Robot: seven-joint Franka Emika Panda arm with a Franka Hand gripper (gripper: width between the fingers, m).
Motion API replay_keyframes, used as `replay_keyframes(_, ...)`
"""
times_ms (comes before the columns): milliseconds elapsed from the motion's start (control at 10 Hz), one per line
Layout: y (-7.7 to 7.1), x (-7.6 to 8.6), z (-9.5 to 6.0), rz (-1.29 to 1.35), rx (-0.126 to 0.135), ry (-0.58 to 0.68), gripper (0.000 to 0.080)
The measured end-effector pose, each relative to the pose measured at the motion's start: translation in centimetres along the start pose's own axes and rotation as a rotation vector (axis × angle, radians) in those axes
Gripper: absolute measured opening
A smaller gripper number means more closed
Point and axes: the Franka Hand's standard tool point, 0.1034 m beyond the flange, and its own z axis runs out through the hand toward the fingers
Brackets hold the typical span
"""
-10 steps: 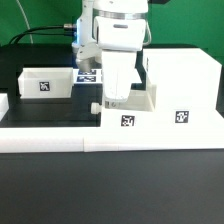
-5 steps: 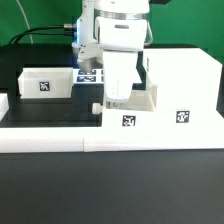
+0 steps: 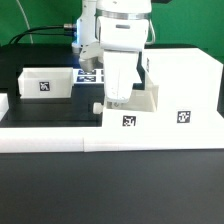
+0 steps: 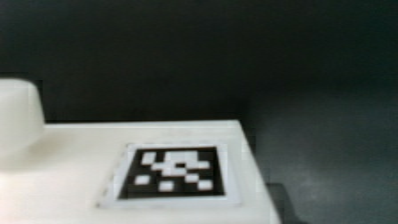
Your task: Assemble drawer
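- The claw (image 3: 118, 97) hung straight down from the white arm (image 3: 115, 30), with its tip lowered into the open top of the middle tray (image 3: 146, 117).
- Its fingers ran into the white of the tray in the exterior view, and the wrist view showed none clearly, so I could not tell whether the claw was wide, narrow or holding anything.
- The wrist view was blurred. It showed a flat white surface (image 4: 151, 135) with a black-and-white tag (image 4: 175, 170) against dark ground. A rounded white shape (image 4: 15, 115) sat at its edge, and I could not tell what it was.
- The drawer lay in three parts on the black tabletop (image 3: 60, 110).
- The middle tray sat under the claw, with a tag (image 3: 128, 121) on its near face and a small knob (image 3: 97, 105) poking out toward the exterior view's left.
- The shell (image 3: 185, 80), tall and boxy, stood close against the middle tray on the exterior view's right, with its own tag (image 3: 181, 117) low on its near face.
- The left tray (image 3: 52, 76) sat well apart on the exterior view's left. It was upright, with a tag (image 3: 43, 86) on its near side.
- The marker board (image 3: 90, 73) lay flat behind the arm, between the left tray and the shell, and was partly hidden by the arm.
- A long low white wall (image 3: 60, 138) ran across the near edge, in front of all three parts. The middle tray and the shell stood right behind it.
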Motion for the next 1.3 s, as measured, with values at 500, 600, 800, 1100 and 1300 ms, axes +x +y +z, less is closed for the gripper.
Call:
replay_keyframes(500,0.05,0.50,0.00,-0.022,-0.018,-0.002,0.0042)
replay_keyframes(600,0.03,0.53,0.01,-0.022,-0.017,-0.002,0.0042)
replay_keyframes(800,0.08,0.91,-0.10,-0.039,-0.011,-0.008,0.0042)
replay_keyframes(1100,0.22,0.88,-0.19,-0.052,-0.008,-0.017,0.0042)
replay_keyframes(1300,0.23,0.79,-0.15,-0.050,-0.008,-0.017,0.0114)
